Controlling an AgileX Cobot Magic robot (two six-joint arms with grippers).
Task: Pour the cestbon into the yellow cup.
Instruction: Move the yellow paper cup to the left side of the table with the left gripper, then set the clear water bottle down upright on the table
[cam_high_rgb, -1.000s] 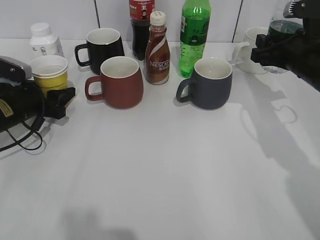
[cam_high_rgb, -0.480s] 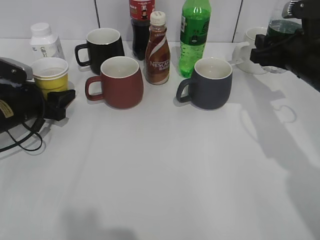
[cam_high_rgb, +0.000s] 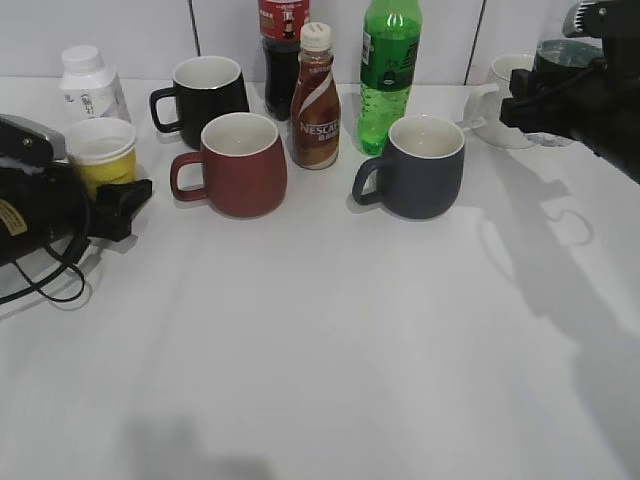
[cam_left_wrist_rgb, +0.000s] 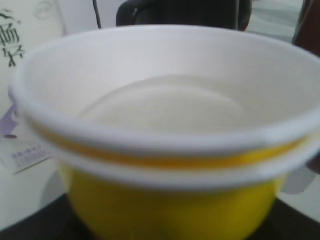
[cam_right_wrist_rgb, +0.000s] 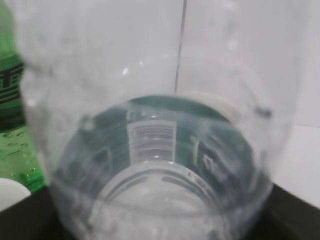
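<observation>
Yellow cup (cam_high_rgb: 101, 154) sits gripped in our left gripper (cam_high_rgb: 118, 205); our right gripper (cam_high_rgb: 540, 100) clamps the cestbon (cam_high_rgb: 566, 58) upright, far right.

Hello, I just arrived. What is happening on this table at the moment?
The left gripper is at the yellow cup, at the table's left edge. The right gripper is around the cestbon at the far right. Cup and bottle are far apart, with mugs and other bottles between them, so no pouring is happening.
</observation>
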